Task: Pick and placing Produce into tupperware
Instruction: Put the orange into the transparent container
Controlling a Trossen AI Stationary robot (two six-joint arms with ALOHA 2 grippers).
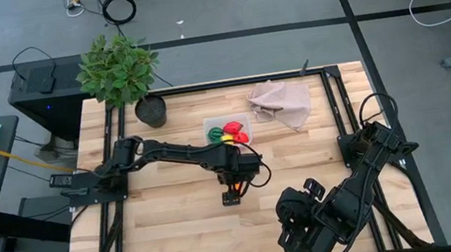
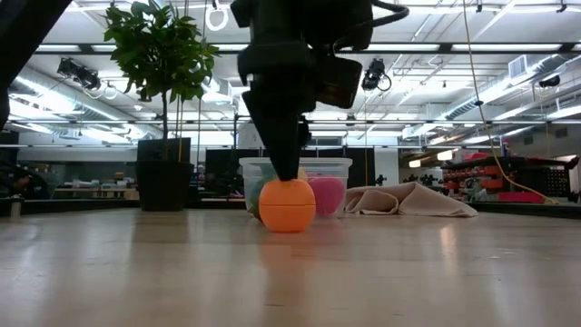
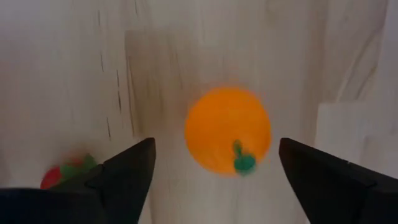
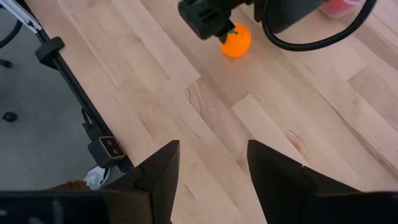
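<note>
Fingers of the left tool stand wide apart, straddling a toy orange without touching it; the fruit rests on the wooden counter, its green stem up. Seen from table height, the tool hangs directly over the orange, just in front of the clear tupperware, which already holds red, yellow and green produce. Judged from this, the pick step is in hand: the next move calls for lowering around the fruit and closing squarely, since a round toy may roll. Beyond, the right tool waits partly open near the counter's front corner, empty.
</note>
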